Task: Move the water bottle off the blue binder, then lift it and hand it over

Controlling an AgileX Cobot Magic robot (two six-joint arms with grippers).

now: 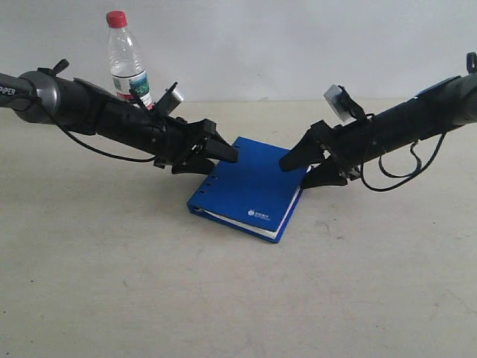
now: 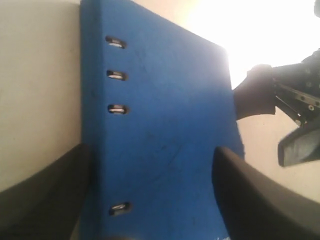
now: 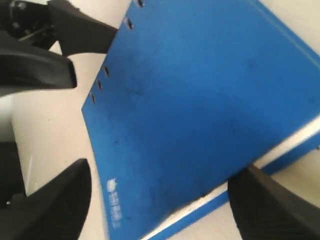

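The water bottle (image 1: 127,61), clear with a red cap, stands upright on the table at the back left, behind the left arm and away from the binder. The blue binder (image 1: 250,190) lies flat mid-table with nothing on it. My left gripper (image 1: 223,160) hovers open over its far left corner. My right gripper (image 1: 294,173) hovers open at its far right corner. In the left wrist view the binder (image 2: 160,130) with its spine slots fills the gap between the open left gripper (image 2: 151,150). In the right wrist view the binder (image 3: 200,100) shows between the open right gripper (image 3: 164,169).
The pale table (image 1: 112,283) stretches around the binder, with a white wall (image 1: 283,45) behind. The right gripper (image 2: 280,110) shows across the binder in the left wrist view. The left gripper (image 3: 45,55) shows in the right wrist view.
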